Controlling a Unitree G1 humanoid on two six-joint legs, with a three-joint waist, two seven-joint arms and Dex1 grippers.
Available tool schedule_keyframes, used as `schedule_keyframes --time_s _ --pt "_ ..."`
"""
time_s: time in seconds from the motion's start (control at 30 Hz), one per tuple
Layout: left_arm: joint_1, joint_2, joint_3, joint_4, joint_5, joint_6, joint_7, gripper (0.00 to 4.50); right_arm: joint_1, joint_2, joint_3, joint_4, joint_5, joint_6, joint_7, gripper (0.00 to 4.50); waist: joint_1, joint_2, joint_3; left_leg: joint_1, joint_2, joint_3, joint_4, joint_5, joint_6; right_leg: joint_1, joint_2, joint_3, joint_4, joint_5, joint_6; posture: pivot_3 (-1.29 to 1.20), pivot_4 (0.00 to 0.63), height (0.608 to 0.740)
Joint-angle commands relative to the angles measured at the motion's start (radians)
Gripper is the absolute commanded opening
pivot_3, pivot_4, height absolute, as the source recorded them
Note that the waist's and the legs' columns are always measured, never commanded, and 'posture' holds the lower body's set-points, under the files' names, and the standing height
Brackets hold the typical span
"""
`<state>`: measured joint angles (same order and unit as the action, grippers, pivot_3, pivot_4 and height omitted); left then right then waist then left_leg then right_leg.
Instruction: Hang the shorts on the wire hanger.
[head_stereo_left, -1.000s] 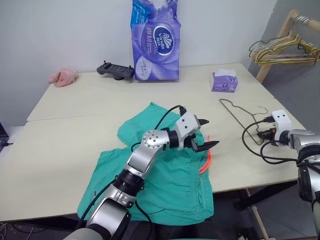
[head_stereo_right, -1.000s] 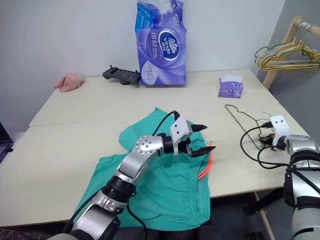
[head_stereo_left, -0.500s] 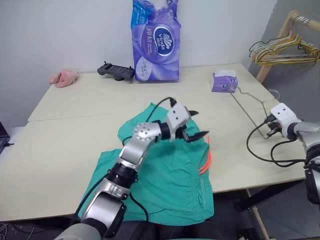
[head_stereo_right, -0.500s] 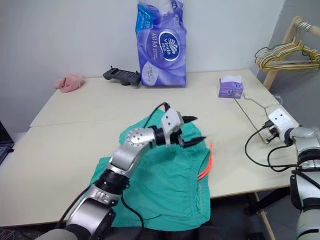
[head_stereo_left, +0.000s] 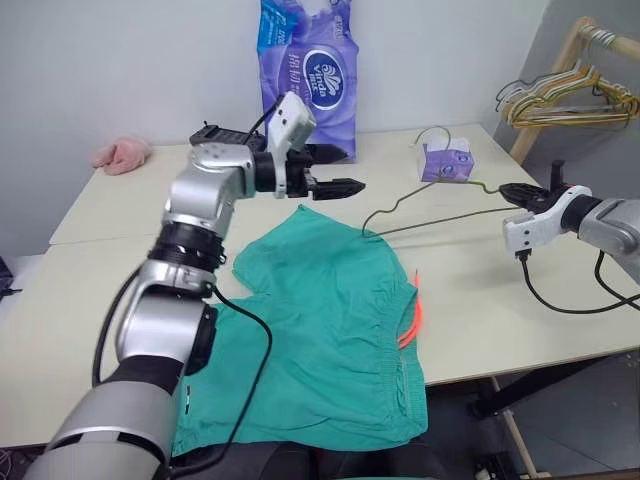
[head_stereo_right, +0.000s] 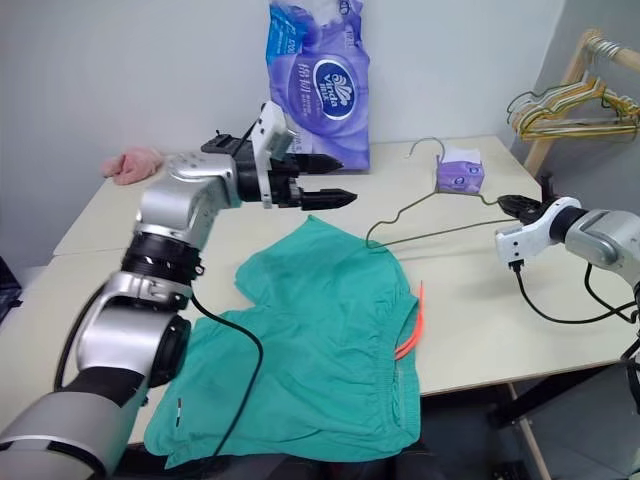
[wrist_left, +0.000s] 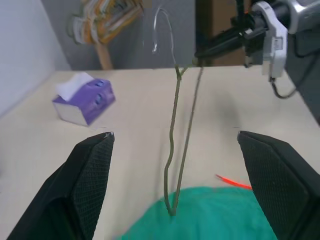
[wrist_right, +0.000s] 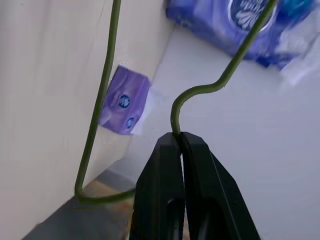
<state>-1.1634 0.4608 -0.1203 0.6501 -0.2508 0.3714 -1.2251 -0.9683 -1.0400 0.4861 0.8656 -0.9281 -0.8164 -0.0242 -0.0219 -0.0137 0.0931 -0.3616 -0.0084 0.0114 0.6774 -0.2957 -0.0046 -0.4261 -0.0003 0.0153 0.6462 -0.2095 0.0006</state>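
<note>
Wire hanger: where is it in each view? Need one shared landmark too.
Left eye: wire hanger slants above the table, from the shorts to the right gripper.
Right eye: same, centre-right.
Left wrist: centre, running top to bottom.
Right wrist: wire rising from the shut jaws.
Landmark: purple tissue box.

The tall purple pack of tissue rolls (head_stereo_left: 303, 78) standing at the back of the tabletop (head_stereo_left: 120, 230) bears an oval blue logo reading "Vinda". White characters above the logo are too small to read. The small purple tissue box (head_stereo_left: 445, 161) shows marks that cannot be read.
</note>
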Motion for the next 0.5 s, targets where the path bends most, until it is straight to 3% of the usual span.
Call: schedule_keyframes --time_s 0.03,0.2,0.5 --pt "-0.023 0.010 -0.052 0.081 0.064 -0.039 -0.067 4.19 -0.065 -0.006 -0.033 -0.055 -0.002 -0.015 -0.051 0.03 -0.005 0.000 0.000 0.000 0.000 0.000 0.000 0.000 0.000 0.000 0.000 0.000 0.000 0.000 0.000 0.02 0.010 0.740" --pt "0.015 -0.002 -0.131 0.111 0.146 -0.038 -0.106 4.19 -0.097 0.018 -0.056 -0.134 0.041 -0.014 0.004 0.03 -0.010 0.000 0.000 0.000 0.000 0.001 0.000 0.000 0.001 0.000 0.000 0.001 0.001 0.000 0.000 0.00 0.005 0.740" --pt "-0.001 -0.051 -0.136 0.159 0.210 -0.115 -0.054 4.19 -0.121 0.071 -0.104 -0.269 0.117 0.010 0.134 0.03 -0.010 0.000 0.000 0.000 0.000 0.000 0.001 -0.001 0.002 0.000 0.000 0.001 0.001 0.000 0.000 0.00 0.004 0.740"
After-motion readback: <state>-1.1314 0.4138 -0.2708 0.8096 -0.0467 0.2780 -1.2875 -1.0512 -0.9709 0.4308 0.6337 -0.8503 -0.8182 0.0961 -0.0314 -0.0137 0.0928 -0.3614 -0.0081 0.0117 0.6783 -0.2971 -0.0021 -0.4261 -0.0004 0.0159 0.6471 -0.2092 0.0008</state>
